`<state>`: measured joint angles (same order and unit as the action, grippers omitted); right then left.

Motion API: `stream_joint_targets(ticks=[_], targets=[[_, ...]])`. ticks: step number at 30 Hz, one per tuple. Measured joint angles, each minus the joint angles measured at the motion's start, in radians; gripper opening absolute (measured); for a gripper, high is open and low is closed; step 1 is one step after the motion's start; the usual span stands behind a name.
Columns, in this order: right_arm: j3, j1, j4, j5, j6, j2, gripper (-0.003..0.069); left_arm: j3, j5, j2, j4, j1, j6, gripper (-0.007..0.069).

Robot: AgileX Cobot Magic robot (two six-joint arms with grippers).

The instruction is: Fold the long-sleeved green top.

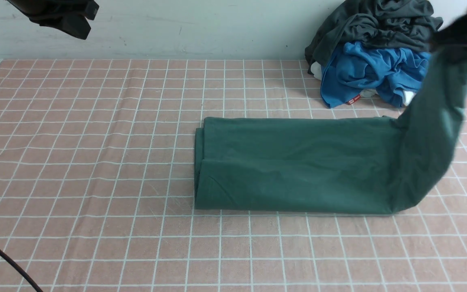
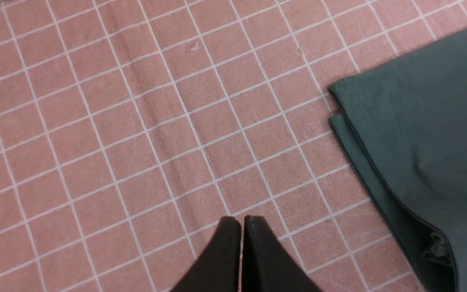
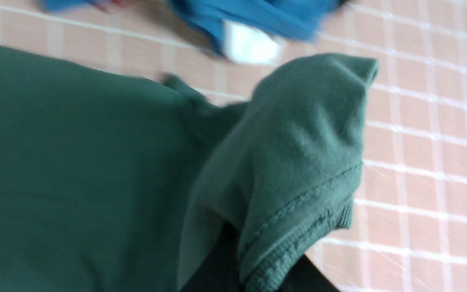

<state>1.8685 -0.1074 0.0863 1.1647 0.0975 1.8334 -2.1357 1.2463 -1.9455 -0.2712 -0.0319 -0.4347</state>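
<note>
The green long-sleeved top lies folded into a long band across the middle of the table. Its right end is lifted off the table, up to my right gripper at the upper right. In the right wrist view the gripper is shut on the top's ribbed hem, and cloth hides the fingertips. My left gripper hangs high at the upper left, far from the top. In the left wrist view it is shut and empty above bare cloth, with the top's folded left end off to one side.
A pile with a dark grey-black garment over a bright blue garment lies at the back right against the wall, just behind the lifted end. A pink checked tablecloth covers the table. A black cable crosses the front left corner.
</note>
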Motion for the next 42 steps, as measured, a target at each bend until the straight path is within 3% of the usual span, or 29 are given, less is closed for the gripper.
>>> stream_joint_targets(ticks=[1, 6, 13, 18, 24, 25, 26, 29, 35, 42], targets=[[0.026, -0.089, -0.047, -0.021, 0.019, 0.018, 0.003, 0.0, 0.004, 0.005, -0.007, 0.0, 0.0, -0.0003], [0.095, -0.304, -0.1, -0.08, 0.029, 0.139, 0.003, 0.0, 0.008, 0.014, -0.027, 0.0, 0.0, -0.0003], [0.171, -0.449, -0.133, -0.141, 0.03, 0.352, 0.003, 0.0, 0.008, 0.031, -0.046, 0.0, 0.0, -0.0003], [0.225, -0.473, -0.206, -0.147, 0.038, 0.429, 0.009, 0.0, 0.009, 0.031, -0.062, 0.0, 0.0, -0.0003], [0.349, -0.473, -0.29, -0.096, 0.078, 0.431, 0.0362, 0.0, 0.009, 0.032, -0.078, 0.0, 0.0, -0.0003], [0.356, -0.473, -0.29, -0.09, 0.079, 0.431, 0.0362, 0.0, 0.009, 0.032, -0.08, 0.0, -0.001, -0.0003], [0.406, -0.473, -0.284, -0.036, 0.082, 0.431, 0.0434, 0.0, 0.009, 0.038, -0.086, 0.0, -0.002, -0.0003], [0.491, -0.473, -0.235, 0.06, 0.086, 0.43, 0.0526, 0.001, 0.009, 0.079, -0.099, 0.0, -0.008, -0.0003], [0.516, -0.473, -0.086, 0.092, 0.058, 0.369, 0.0551, 0.028, 0.01, 0.272, -0.109, 0.0, -0.008, -0.0003], [0.409, -0.47, 0.056, 0.093, 0.046, 0.264, 0.0445, 0.311, 0.012, 0.654, -0.05, 0.0, -0.002, -0.0003]])
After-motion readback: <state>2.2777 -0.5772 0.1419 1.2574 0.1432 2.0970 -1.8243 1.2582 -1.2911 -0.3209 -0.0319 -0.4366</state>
